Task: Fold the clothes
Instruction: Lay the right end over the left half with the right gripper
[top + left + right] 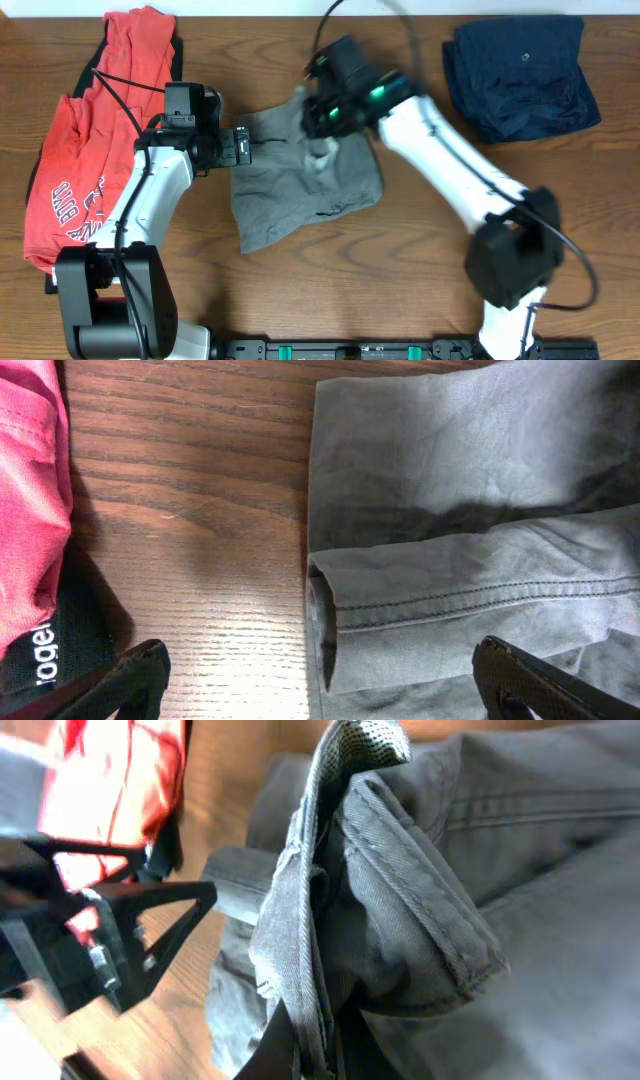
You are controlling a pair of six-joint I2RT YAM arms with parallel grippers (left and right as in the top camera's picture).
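We see a brown wood table (400,270), right gripper (318,1048) pinching grey shorts (300,195), left gripper (243,147) wide open beside them, red shirt (90,150) left, blue clothes (520,75) right.

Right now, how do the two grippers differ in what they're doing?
The left gripper is wide open and holds nothing; the right gripper is shut on the grey shorts. The left is at the shorts' side edge; the right pinches a bunched-up fold. Both are at the same shorts.
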